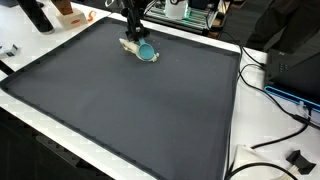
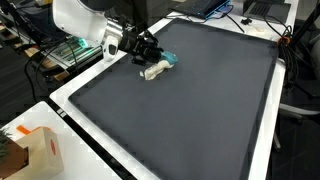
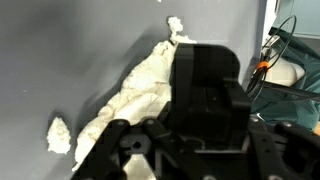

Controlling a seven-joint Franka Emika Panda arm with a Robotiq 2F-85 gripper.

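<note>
At the far edge of the mat point(image 1: 120, 110), the gripper point(image 1: 133, 38) was set right over a lump of white dough point(image 3: 135, 90), laid diagonally beneath it, teal object held in its jaws. Jaw opening could not be told.

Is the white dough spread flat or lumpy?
Lumpy: the dough lies bunched in an uneven, wrinkled strip on the mat.

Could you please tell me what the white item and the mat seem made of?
White item: likely soft dough or clay, matte, given its loose crumbs and ragged edge. Mat: smooth, dark grey, matte; maybe rubber or foam, unclear.
</note>
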